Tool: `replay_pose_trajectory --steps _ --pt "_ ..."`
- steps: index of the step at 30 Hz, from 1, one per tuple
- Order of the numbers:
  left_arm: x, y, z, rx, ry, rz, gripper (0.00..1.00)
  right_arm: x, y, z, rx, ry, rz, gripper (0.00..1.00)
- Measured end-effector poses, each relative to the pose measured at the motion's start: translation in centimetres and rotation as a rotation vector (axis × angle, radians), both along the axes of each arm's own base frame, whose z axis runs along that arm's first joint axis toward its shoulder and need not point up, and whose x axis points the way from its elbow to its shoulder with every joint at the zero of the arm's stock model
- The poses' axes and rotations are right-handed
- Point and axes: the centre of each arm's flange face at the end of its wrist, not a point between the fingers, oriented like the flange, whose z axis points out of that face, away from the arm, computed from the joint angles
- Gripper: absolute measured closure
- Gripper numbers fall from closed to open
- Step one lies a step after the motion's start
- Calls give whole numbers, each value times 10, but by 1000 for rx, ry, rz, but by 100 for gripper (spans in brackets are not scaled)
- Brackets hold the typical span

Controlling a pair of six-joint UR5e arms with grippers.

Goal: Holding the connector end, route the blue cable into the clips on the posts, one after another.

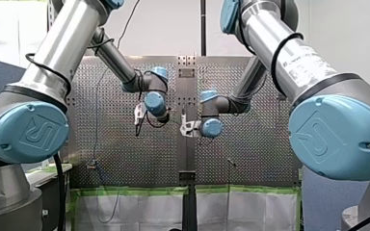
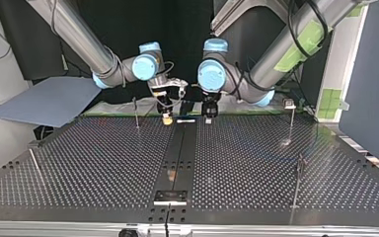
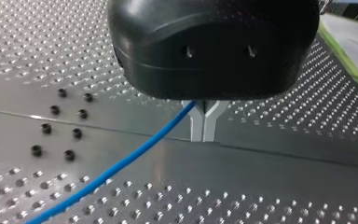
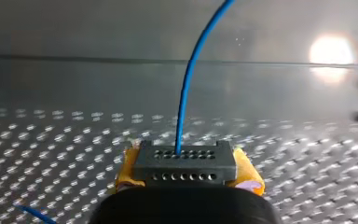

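Observation:
In the right wrist view my right gripper point(image 4: 185, 176) is shut on a grey connector block point(image 4: 185, 158), one yellow pad point(image 4: 127, 169) on each side of it. The blue cable point(image 4: 186, 88) leaves the connector's top and runs away ahead over the table. In the left wrist view my left gripper point(image 3: 203, 133) has its metal fingers point(image 3: 209, 122) shut on the blue cable point(image 3: 121, 164), which trails off low over the perforated plate. In the top view my right gripper point(image 2: 167, 116) and my left gripper point(image 2: 208, 111) hang close together over the table's far middle.
Thin posts stand on the perforated table point(image 2: 103, 163): one point(image 2: 136, 112) beside my right gripper, one with a clip on top point(image 2: 291, 116) at the top view's right, another point(image 2: 298, 180) nearer, and a leaning one point(image 2: 34, 165) at the left. A centre rail point(image 2: 177, 158) divides the table.

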Motion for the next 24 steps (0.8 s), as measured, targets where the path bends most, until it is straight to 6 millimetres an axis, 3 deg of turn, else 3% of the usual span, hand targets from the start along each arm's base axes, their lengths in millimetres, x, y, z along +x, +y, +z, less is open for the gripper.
replay_pose_trajectory --steps 7,24 --pt "-7 -6 -20 -14 -13 -3 100 -15 0 -42 28 19 -44 100" --pt "-18 -34 -111 4 39 -43 100 -55 21 -87 34 18 -80 100"
